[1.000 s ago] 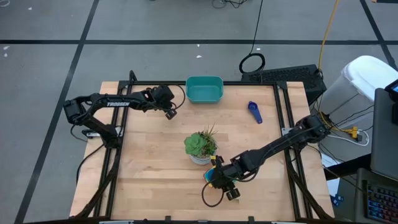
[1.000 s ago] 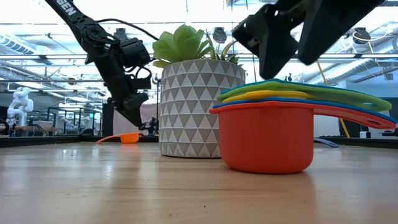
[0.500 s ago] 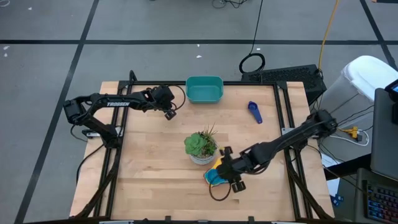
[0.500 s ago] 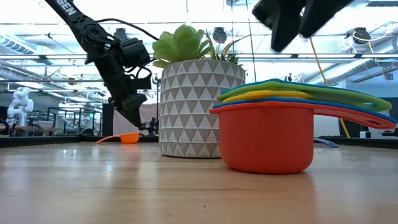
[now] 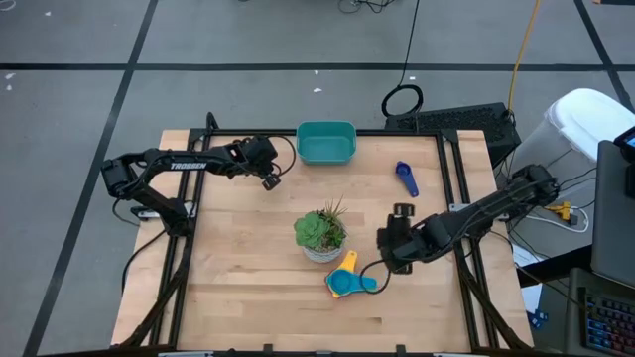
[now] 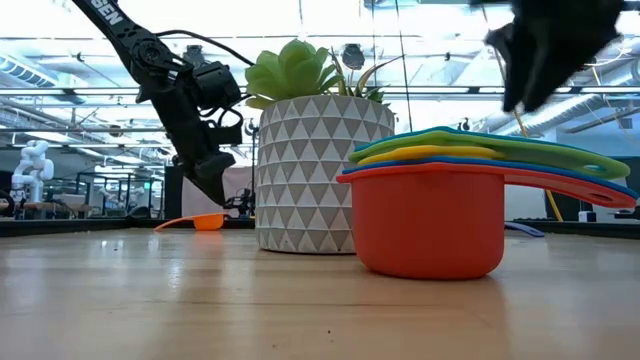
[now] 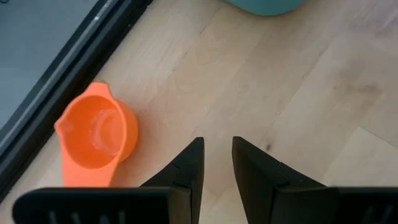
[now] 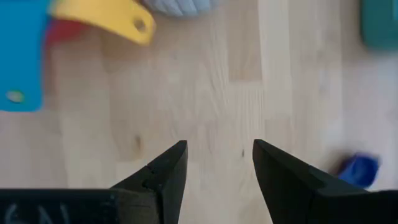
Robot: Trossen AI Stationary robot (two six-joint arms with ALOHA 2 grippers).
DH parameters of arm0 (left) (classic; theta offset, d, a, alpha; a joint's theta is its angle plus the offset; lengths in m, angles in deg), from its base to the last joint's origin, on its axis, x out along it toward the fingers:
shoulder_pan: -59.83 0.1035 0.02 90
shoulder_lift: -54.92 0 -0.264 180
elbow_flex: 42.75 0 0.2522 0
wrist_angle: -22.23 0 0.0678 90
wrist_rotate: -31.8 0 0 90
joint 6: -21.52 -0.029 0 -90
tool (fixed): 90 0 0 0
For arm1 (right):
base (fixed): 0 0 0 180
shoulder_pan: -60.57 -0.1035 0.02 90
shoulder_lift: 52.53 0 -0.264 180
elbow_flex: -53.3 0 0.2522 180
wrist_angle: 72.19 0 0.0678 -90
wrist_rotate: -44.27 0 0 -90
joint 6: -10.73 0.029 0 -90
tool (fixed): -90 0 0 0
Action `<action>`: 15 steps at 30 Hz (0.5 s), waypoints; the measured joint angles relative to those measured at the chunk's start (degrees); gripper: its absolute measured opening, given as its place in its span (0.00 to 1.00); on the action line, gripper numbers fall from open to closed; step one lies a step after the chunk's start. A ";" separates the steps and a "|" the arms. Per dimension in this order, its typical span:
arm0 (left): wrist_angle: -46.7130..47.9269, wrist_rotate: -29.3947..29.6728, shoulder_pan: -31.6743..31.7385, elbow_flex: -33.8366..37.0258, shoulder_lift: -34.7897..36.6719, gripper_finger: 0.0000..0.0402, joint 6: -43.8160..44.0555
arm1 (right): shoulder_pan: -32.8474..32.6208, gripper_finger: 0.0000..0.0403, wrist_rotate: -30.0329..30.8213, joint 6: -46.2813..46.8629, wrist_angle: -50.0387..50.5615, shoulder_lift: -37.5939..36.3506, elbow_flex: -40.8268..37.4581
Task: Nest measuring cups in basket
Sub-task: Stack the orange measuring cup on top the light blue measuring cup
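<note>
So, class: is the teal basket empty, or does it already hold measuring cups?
Empty. From above, the teal basket shows only its bare floor; the nested stack sits beside the potted plant.

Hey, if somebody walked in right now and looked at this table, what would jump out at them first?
Probably the nested stack of measuring cups, red one outermost, standing at the table's near edge beside the potted succulent. The right gripper hangs open just right of that stack, holding nothing. Farther back, the teal basket sits at the far edge, a lone orange cup lies by the left gripper, and a dark blue cup lies far right.
</note>
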 joint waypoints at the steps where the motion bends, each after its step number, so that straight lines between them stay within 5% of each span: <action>1: 0.27 -0.06 0.01 0.00 0.00 0.22 0.01 | 0.29 0.43 -0.08 1.57 -0.38 -1.20 -2.16; 15: 3.91 5.77 2.80 -2.24 0.00 0.22 -1.59 | 5.72 0.43 -2.75 11.13 -22.29 -16.92 -29.95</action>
